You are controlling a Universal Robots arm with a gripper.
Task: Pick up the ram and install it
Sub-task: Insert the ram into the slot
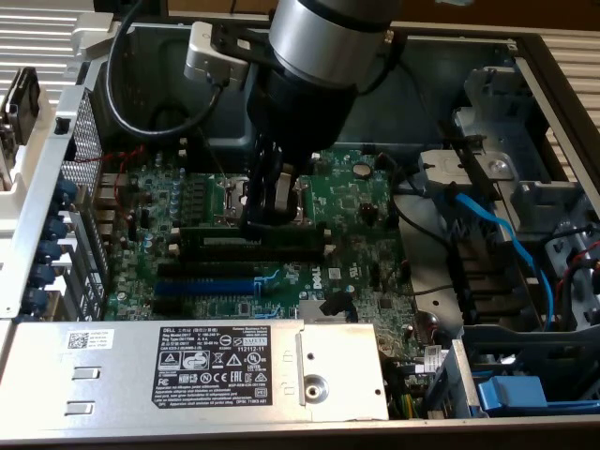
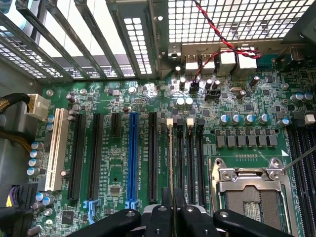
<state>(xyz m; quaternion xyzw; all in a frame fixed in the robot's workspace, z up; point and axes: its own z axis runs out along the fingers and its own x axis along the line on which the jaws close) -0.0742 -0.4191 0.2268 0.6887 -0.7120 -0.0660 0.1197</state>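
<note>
In the exterior view I am watching the silver-and-black arm [image 1: 319, 37] reaching steeply down into the open grey case [image 1: 422, 84]. Its black gripper [image 1: 270, 220] is clamping the long dark green ram stick [image 1: 216, 239], which is lining up along the black memory slots [image 1: 206, 272]. In the wrist view the fingers [image 2: 160, 217] are pinching the ram [image 2: 171, 153] edge-on over one slot.

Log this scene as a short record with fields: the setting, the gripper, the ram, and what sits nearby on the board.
setting: open computer case with a green motherboard inside
gripper: gripper low over the board, jaws closed on the ram
ram: ram standing on its long edge, lined up along the black memory slots; cannot tell whether it is seated
nearby: blue expansion slot, processor socket
case front: power supply with a Dell label
</note>
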